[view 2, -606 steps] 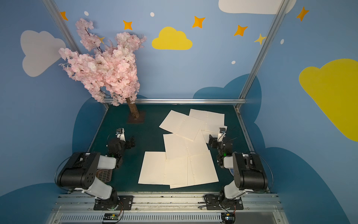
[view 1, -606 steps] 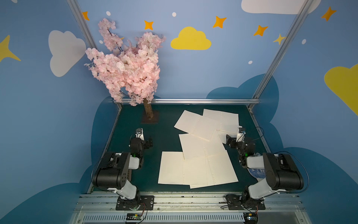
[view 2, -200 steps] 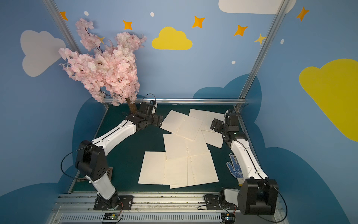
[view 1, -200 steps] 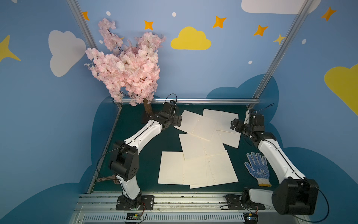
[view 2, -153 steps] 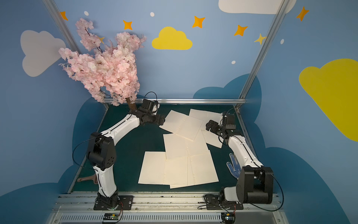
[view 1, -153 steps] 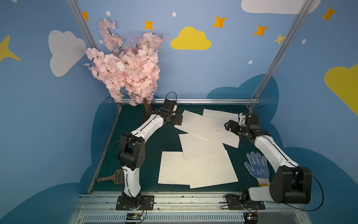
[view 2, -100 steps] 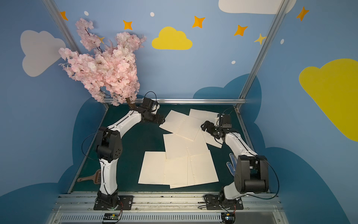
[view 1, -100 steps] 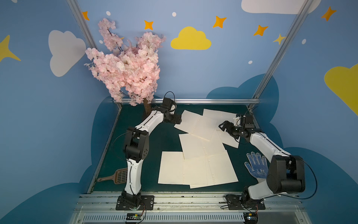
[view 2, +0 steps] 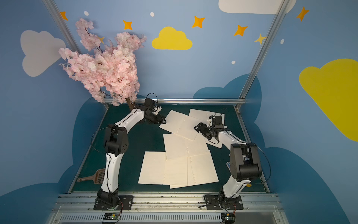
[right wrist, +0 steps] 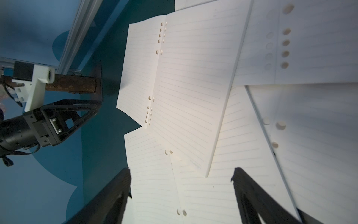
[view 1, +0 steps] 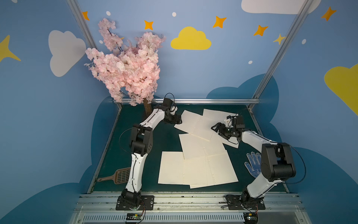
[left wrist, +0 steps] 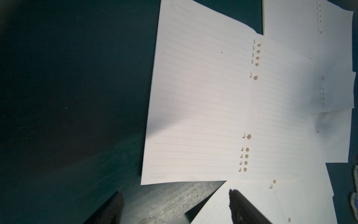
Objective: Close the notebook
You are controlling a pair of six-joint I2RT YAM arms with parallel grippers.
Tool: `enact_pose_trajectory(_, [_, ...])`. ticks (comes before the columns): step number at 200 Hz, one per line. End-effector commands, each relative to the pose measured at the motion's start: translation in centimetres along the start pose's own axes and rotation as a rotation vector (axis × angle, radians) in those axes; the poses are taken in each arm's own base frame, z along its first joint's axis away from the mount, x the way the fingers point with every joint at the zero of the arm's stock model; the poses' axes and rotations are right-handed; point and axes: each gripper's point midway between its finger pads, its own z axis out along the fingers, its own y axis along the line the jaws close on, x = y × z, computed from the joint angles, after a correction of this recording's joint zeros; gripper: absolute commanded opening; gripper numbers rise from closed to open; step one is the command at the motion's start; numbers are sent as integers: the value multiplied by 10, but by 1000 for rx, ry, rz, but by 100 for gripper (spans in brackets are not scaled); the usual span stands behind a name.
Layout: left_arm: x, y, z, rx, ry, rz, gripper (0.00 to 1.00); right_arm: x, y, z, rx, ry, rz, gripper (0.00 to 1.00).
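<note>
Green table (view 1: 155, 135) first, blossom tree (view 1: 127, 67) in its far left corner, open notebooks (view 1: 197, 170) fanned across the middle. The notebook (view 1: 195, 126) in play lies open and flat at the far side, overlapping its neighbours. Left gripper (view 1: 178, 121) is at its left edge, right gripper (view 1: 216, 130) at its right, both with fingers spread wide and gripping nothing.
</note>
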Motion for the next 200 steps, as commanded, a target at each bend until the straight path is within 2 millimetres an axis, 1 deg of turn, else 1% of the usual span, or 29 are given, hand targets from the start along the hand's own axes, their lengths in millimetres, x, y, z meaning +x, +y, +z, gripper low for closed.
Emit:
enact_pose_trajectory(1, [5,0,2,34,35,-29,85,-2,7,13,-33,14,-3,75])
enact_pose_trajectory(14, [5,1,3,43,39,-35,84,1,4,20,-24,31,4,67])
enact_pose_trajectory(40, [8,1,7,60,55,-42,82,4,0,30,-15,58,15,61])
enact_pose_trajectory(63, [9,4,10,62,65,-48,81,8,-3,36,-2,88,18,59])
enact_pose_trajectory(87, [10,7,14,61,74,-54,80,10,-5,40,14,126,14,57])
enact_pose_trajectory(129, [10,10,22,71,83,-59,79,15,-12,49,28,144,16,57])
enact_pose_trajectory(165, [9,15,28,80,88,-76,79,17,-15,54,33,156,21,57])
enact_pose_trajectory(200, [9,15,32,102,92,-90,78,18,-17,58,34,163,22,57])
